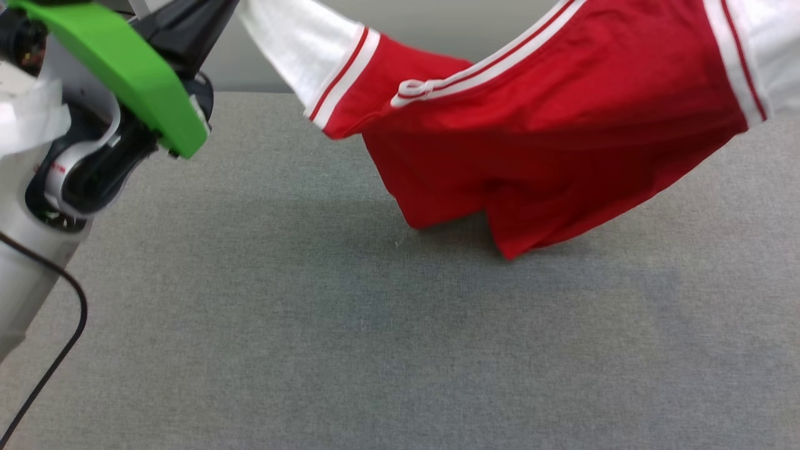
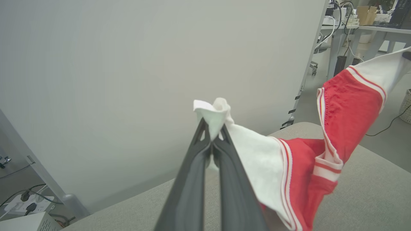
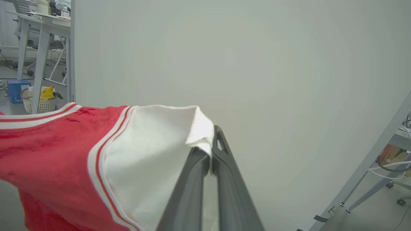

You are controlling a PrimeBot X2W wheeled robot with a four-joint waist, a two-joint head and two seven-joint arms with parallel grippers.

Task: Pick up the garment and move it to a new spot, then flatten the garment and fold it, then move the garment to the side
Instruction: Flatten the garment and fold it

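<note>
Left gripper (image 2: 212,136) and right gripper (image 3: 210,150) each pinched the garment (image 1: 562,137), slung over the table (image 1: 312,344) (lifted; flattening, folding seemingly remained).

Grey cloth surface (image 1: 325,337) in front of a plain pale partition (image 2: 122,64), with an office beyond.

The surface is covered in a grey woven fabric, evenly lit, with one soft shadow near its far middle. The partition stands just behind it, smooth and bare, with small black clips (image 2: 290,112) down one edge. A white power strip (image 2: 21,202) with dark plugs lies on the grey floor (image 2: 382,144) near its foot. Past one edge are white-legged desks (image 2: 369,32) with cables and a cardboard box (image 2: 366,12). Past the other edge are another desk (image 3: 41,35), a white basket (image 3: 40,104) and a blue box (image 3: 17,90) on the floor.
</note>
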